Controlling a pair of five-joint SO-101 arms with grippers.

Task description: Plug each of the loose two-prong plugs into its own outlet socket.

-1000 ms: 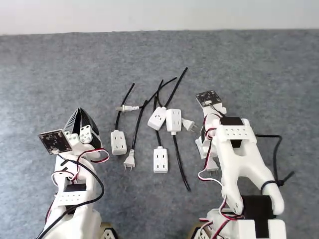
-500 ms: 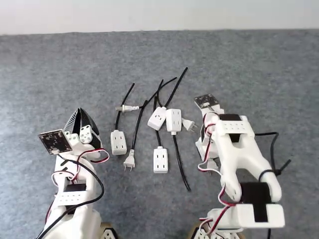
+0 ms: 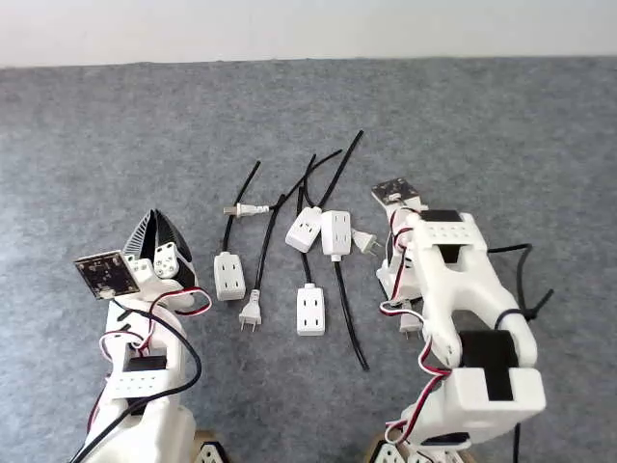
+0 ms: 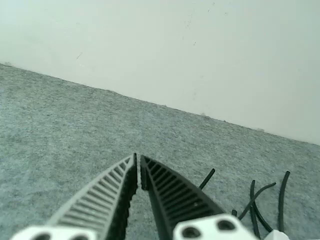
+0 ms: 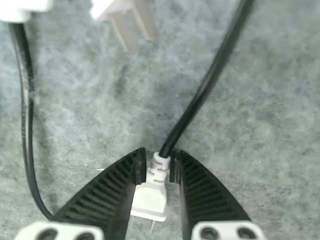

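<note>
Grey felt-like carpet (image 3: 540,135) spreads edge to edge, three o'clock through nine, and up at twelve a plain white wall (image 3: 308,29) runs along its far side.

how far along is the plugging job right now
Done: nothing yet. No plug sits in any outlet socket, and all four sockets lie unplugged.
At hand: the right gripper is around one two-prong plug, not yet closed on it. The left gripper is shut and empty, away from the cords.
Left: all four pairings. One loose plug lies with its prongs bare beside that socket.
</note>
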